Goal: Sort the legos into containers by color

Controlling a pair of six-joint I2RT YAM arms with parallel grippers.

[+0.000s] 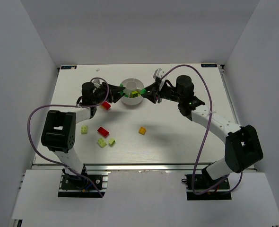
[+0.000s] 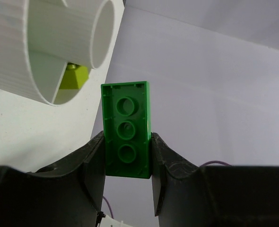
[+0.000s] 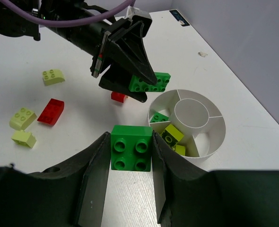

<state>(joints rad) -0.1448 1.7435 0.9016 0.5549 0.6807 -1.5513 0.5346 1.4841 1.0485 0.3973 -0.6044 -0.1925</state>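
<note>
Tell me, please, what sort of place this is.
Probably a robotics lab test cell: a flat white table boxed by plain pale walls, two cabled robot arms bolted at its edge, the left pincer holding a long green plastic brick and the right pincer a square green plastic brick.

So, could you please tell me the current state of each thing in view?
Left gripper: fingers shut on the long green brick.
Right gripper: fingers shut on the square green brick.
Dish: upright, with a dark green brick and lime bricks inside.
Red brick: loose on the table.
Orange brick: loose on the table.
</note>
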